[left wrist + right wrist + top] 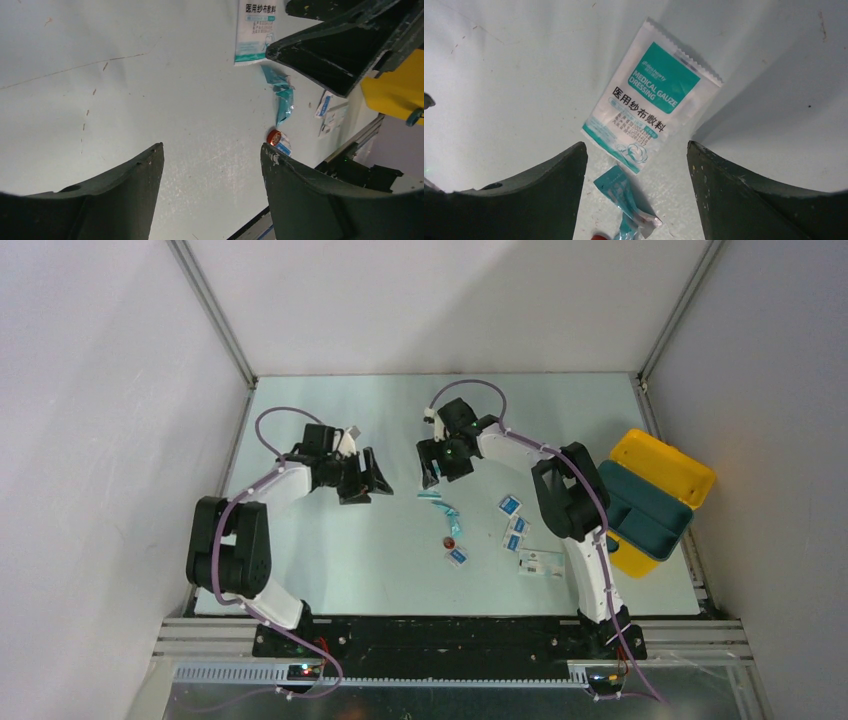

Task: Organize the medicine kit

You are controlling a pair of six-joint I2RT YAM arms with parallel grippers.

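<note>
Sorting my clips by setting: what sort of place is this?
Probably a lab test cell, not a clinic: white walls, aluminium frame rails, and robot arms bolted to a table with a medicine kit.

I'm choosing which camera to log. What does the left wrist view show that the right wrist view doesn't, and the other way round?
Only the left wrist: the yellow medicine kit at the right edge, and small white-and-blue packets near it. Only the right wrist: the whole front of the gauze pouch, with its English label readable. Both: that pouch, the crumpled teal wrapper beside it, and the pale table.
</note>
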